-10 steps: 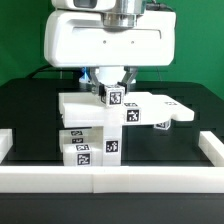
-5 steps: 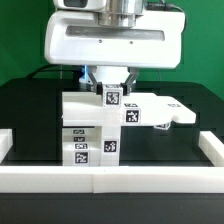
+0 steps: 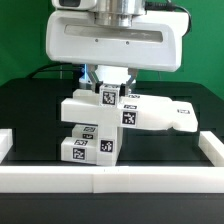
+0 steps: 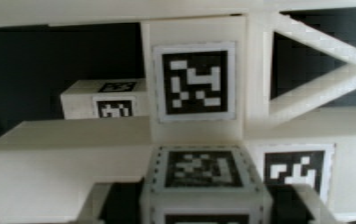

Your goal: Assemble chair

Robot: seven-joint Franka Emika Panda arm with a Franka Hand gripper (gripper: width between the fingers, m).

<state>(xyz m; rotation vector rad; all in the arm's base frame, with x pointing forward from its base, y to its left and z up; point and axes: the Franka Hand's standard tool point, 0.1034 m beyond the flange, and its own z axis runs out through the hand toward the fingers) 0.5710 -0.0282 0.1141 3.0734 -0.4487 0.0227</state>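
Note:
The chair (image 3: 150,112) is a partly joined stack of white tagged pieces: a flat slab lying level, with tagged blocks (image 3: 88,146) under its end at the exterior view's left. My gripper (image 3: 108,92) comes down from above and is shut on a small tagged post (image 3: 108,98) standing up from the slab. In the wrist view the gripper (image 4: 207,196) has the tagged post (image 4: 207,168) between its dark fingers (image 4: 129,202). Beyond it show the slab (image 4: 68,150), a long upright bar with a tag (image 4: 196,80) and a diagonal brace (image 4: 317,60).
A long low white border rail (image 3: 110,181) runs along the front of the black table, with side rails at the exterior view's left (image 3: 5,143) and right (image 3: 214,150). A green wall stands behind.
The chair assembly has turned in my grip: the slab's end at the exterior view's right swung further right, and the lower blocks now sit turned.

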